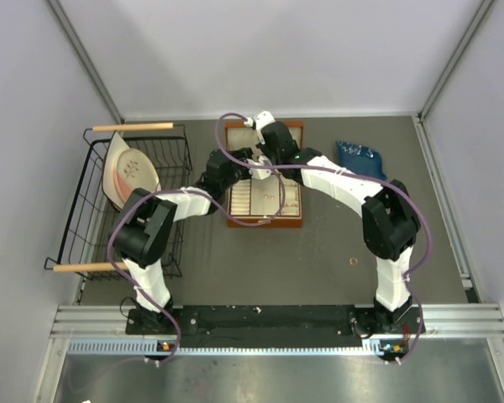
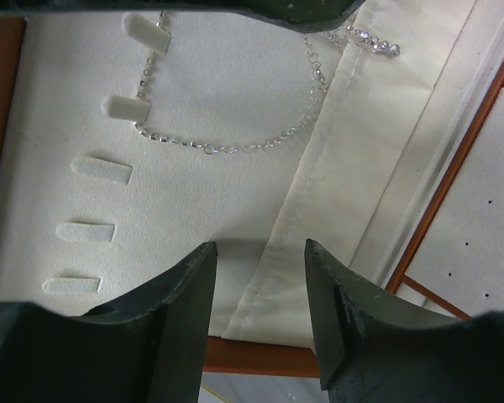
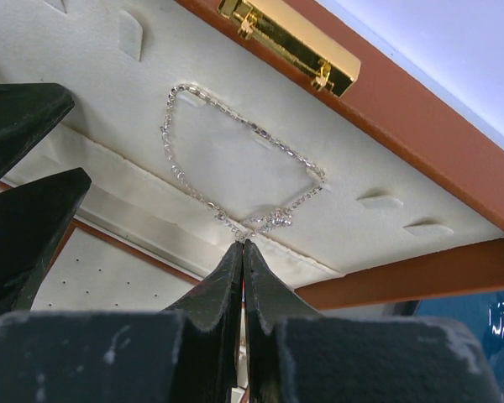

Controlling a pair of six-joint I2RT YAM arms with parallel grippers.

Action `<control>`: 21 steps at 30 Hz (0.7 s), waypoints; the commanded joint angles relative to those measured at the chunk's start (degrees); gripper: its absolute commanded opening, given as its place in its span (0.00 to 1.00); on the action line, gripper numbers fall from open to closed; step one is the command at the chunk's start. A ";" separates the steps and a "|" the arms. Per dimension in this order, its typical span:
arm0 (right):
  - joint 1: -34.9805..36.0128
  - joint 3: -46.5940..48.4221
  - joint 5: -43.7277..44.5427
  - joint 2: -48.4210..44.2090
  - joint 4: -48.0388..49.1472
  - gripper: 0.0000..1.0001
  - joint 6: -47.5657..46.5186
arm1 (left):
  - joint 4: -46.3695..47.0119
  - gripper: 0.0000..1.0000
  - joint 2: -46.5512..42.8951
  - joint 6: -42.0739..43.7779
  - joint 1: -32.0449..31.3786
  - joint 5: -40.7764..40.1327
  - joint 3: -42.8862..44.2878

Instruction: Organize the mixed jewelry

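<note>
Top view: wooden box [image 1: 292, 195], open, mid-worktop [image 1: 319, 269]; my two arms meet over it and hide the lid lining and my fingertips. One tiny ring [image 1: 354, 262] lies on the bare worktop beside my right arm, well apart from the box; it is too small to tell more. Wire basket [image 1: 175, 159] at left; blue object [image 1: 359, 157] at right, make unclear. Left wrist view: left pincer [image 2: 260, 281], fingers apart with nothing between them, over the lid's cream lining. Chain necklace [image 2: 235, 147] lies on that lining, draped past the tabs [image 2: 101, 170]; a dark shape at the frame top cuts off its upper run. Right wrist view: right pincer [image 3: 242, 252], tips pressed together right at the chain's sparkling pendant end; whether a link is caught I cannot tell. Gold clasp [image 3: 290, 42] on the box rim above.
</note>
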 commanded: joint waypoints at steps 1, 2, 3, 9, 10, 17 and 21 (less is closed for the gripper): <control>1.61 2.41 -1.57 -1.40 1.24 0.00 0.07 | 1.75 0.52 2.02 1.27 0.42 -2.14 2.40; 1.52 2.41 -1.57 -1.40 1.06 0.00 0.07 | 1.84 0.51 2.28 1.44 0.33 -2.14 2.40; 1.61 2.41 -1.57 -1.48 1.24 0.00 0.07 | 1.75 0.51 2.37 1.62 0.33 -2.14 2.31; 1.52 2.15 -1.39 -1.48 1.33 0.00 0.16 | 2.28 0.50 2.72 0.84 0.86 -1.27 1.70; 1.52 2.15 -1.13 -1.57 1.33 0.00 0.16 | 2.10 0.50 2.72 0.74 1.12 -1.09 1.44; 1.43 2.32 -0.42 -1.40 1.59 0.00 -0.01 | 1.57 0.48 2.02 -0.57 2.44 1.28 0.56; 1.52 2.32 0.19 -1.22 1.68 0.00 -0.19 | 1.66 0.48 0.97 -2.24 3.41 3.74 -0.41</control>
